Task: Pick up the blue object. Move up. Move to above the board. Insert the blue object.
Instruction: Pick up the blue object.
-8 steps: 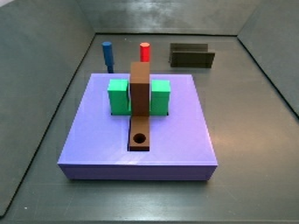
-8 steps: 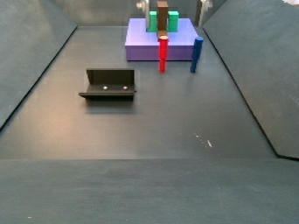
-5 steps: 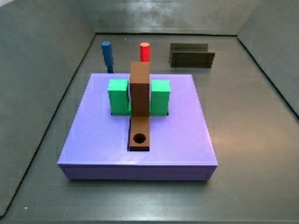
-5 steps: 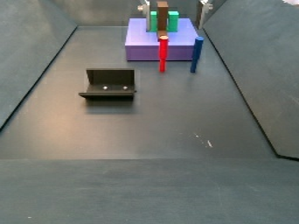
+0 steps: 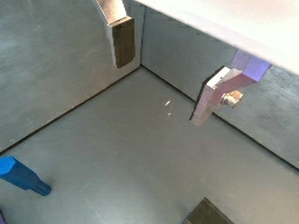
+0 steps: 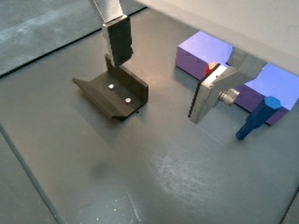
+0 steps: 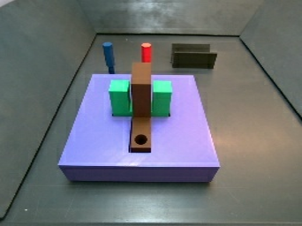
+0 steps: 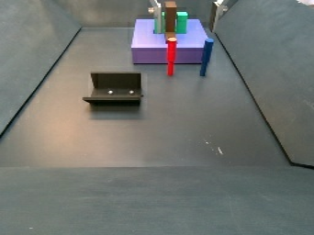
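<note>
The blue object, a slim dark-blue upright peg [image 7: 108, 56], stands on the floor behind the slab, beside the red peg [image 7: 147, 51]. It also shows in the side view [image 8: 207, 57] and in both wrist views [image 5: 21, 175] [image 6: 254, 120]. The board [image 7: 141, 106] is a brown plank with a round hole [image 7: 141, 139] near its front end, flanked by green blocks [image 7: 120, 97]. My gripper [image 5: 162, 87] [image 6: 159, 86] hangs high above the floor, open and empty, well apart from the blue object. It is above the fixture in a wrist view.
The board lies on a large lavender-blue slab [image 7: 177, 146]. The dark fixture [image 8: 114, 89] [image 6: 114, 92] stands on the floor away from the slab. Grey walls enclose the floor on all sides.
</note>
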Tool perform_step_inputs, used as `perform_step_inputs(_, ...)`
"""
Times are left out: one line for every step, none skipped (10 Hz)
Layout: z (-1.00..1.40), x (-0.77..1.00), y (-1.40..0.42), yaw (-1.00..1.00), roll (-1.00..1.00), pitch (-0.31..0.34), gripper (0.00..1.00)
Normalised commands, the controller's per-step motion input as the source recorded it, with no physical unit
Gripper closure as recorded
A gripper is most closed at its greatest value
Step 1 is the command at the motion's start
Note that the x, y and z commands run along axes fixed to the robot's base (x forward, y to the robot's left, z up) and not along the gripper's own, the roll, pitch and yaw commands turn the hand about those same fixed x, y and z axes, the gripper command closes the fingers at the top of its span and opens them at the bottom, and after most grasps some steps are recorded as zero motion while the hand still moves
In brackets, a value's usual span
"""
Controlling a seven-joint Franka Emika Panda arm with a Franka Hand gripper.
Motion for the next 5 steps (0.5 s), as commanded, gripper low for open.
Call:
perform_step_inputs(-0.21,0.21,-0.87,-0.04,0.00,0.000,0.00)
perform_step_inputs(-0.21,0.19,-0.94,0.00,0.01,0.000,0.00)
perform_step_inputs(-0.15,-0.11,-0.79,0.00,0.04,0.000,0.00)
perform_step_inputs(0.00,-0.47,-0.64,0.00,0.00,-0.097,0.00)
perform_step_inputs(0.00,-0.72,-0.53,-0.09,0.00,-0.147,0.00)
